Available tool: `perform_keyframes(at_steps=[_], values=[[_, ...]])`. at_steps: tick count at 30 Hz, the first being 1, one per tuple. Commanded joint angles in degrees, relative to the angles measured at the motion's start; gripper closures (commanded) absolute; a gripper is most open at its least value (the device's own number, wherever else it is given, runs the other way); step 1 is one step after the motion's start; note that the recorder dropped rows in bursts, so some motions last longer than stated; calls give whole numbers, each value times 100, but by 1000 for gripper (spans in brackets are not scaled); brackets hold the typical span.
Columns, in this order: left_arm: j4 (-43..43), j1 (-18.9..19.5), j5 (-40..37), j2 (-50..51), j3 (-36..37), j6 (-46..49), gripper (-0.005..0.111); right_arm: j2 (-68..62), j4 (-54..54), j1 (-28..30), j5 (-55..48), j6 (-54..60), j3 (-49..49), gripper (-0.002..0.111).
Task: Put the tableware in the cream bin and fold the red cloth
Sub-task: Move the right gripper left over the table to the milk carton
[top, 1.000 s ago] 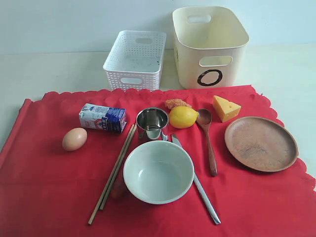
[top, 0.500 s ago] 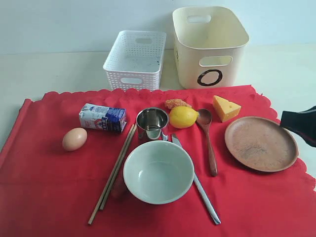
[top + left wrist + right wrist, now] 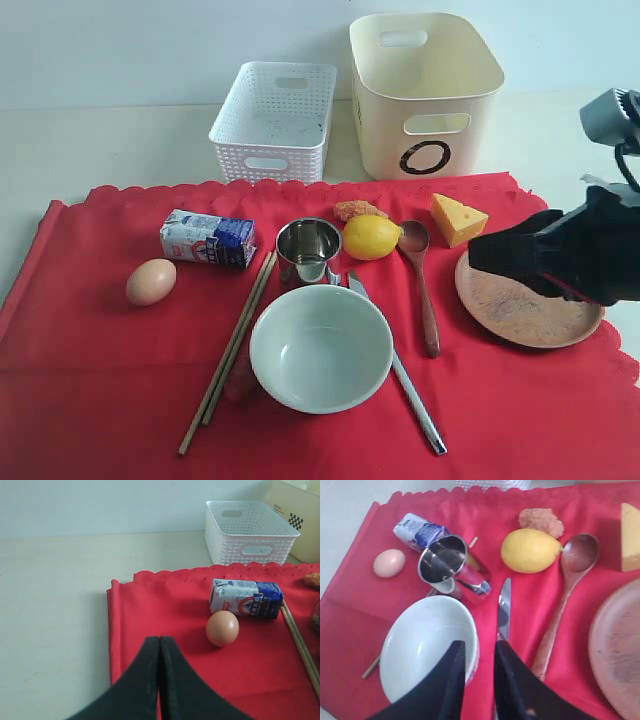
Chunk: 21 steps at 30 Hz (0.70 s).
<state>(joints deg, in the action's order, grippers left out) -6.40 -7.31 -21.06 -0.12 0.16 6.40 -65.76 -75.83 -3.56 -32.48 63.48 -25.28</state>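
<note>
A pale, cream-white table (image 3: 100,140) is spreading across the whole scene. Its matte surface is looking smooth, with a few faint specks showing in the left wrist view. Behind it a plain wall (image 3: 150,40) of faintly blue-grey white is rising from the table's far edge, and the two are meeting in a soft, straight line. The wall is looking flat and uniform in tone. Soft, even light is filling the scene, leaving only weak, blurred shadows on the table. The table is running out of view at both sides.
</note>
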Motion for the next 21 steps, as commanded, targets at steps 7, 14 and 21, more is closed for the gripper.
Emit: perform_keyframes(at_steps=[7,14,21], values=[[13,-29,70,12,-16,-32,107,-1288,-521,-487,-785,853,-893,70],[13,-29,70,12,-16,-32,107,-1999,-294,-1284,65,895,-1873,70],[13,-29,70,12,-16,-32,107,-2420,-158,-1579,429,841,-2646,54]])
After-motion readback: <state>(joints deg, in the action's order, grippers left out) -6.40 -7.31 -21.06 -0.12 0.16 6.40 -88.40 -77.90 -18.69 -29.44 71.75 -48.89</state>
